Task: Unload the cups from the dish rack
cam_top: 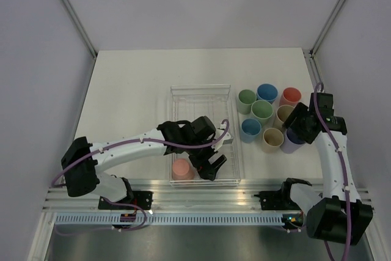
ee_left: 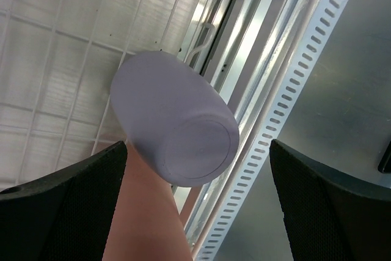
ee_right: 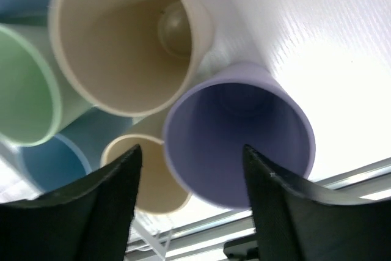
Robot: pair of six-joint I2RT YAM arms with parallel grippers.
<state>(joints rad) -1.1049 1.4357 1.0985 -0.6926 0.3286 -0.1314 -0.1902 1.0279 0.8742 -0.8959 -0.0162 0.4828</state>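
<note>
Over the rack and the cups, both grippers spread

From my seat, the left gripper [cam_top: 209, 165] hovers over the dish rack [cam_top: 183, 93] at its near end, jaws wide apart and holding nothing. On the left wrist feed its fingers [ee_left: 67, 209] frame a lavender cup [ee_left: 174, 126]. That cup is tipped with its base toward the lens, over the wire floor by the rack's near wall. A salmon cup [cam_top: 182, 169] is just beside it, and I cannot tell whether the two touch. The right gripper [cam_top: 295, 129] hangs over the cluster of cups [cam_top: 263, 110] standing upright on the table [cam_top: 134, 84], to the right of the rack. Its fingers [ee_right: 79, 212] are also parted, above the mouth of a second lavender cup [ee_right: 238, 132], and I see them pinching nothing.
</note>
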